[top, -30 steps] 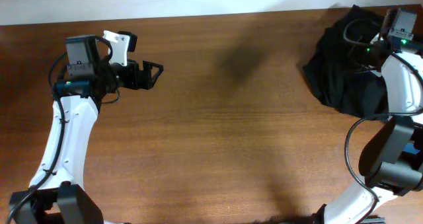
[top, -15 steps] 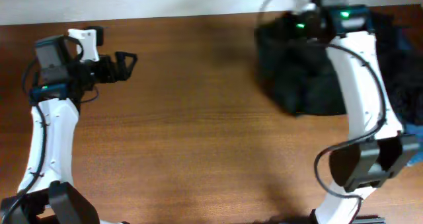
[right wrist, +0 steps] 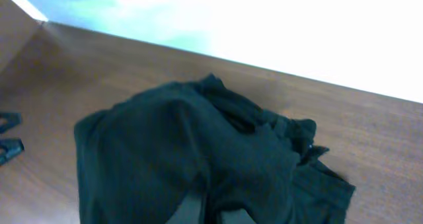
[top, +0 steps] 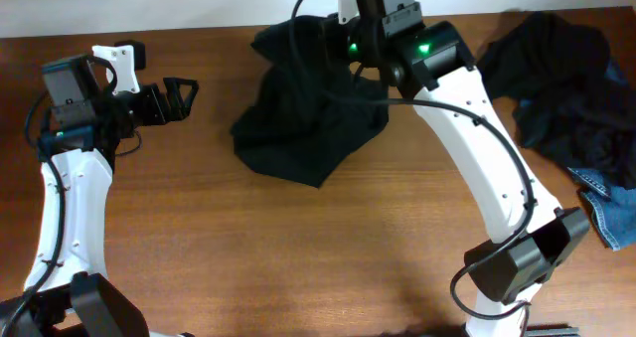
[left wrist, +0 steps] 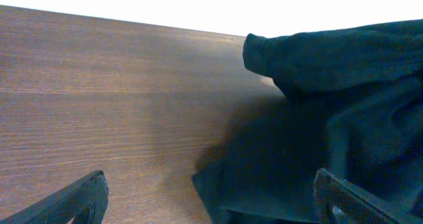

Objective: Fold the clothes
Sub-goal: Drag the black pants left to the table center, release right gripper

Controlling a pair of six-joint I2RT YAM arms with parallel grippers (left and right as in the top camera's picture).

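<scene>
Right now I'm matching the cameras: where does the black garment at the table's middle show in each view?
Overhead: black garment at upper centre.
Left wrist: it fills the right half.
Right wrist: centre and lower frame.
Shared landmark: the far edge of the brown wooden table, seen in all three.

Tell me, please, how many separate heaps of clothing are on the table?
1. The black garment hangs from my right gripper over the far middle of the table; a dark pile with a blue piece sits at the far right, and may hide several garments.

Right hand (right wrist: 210, 215) holding up black garment (right wrist: 192, 145)
</scene>
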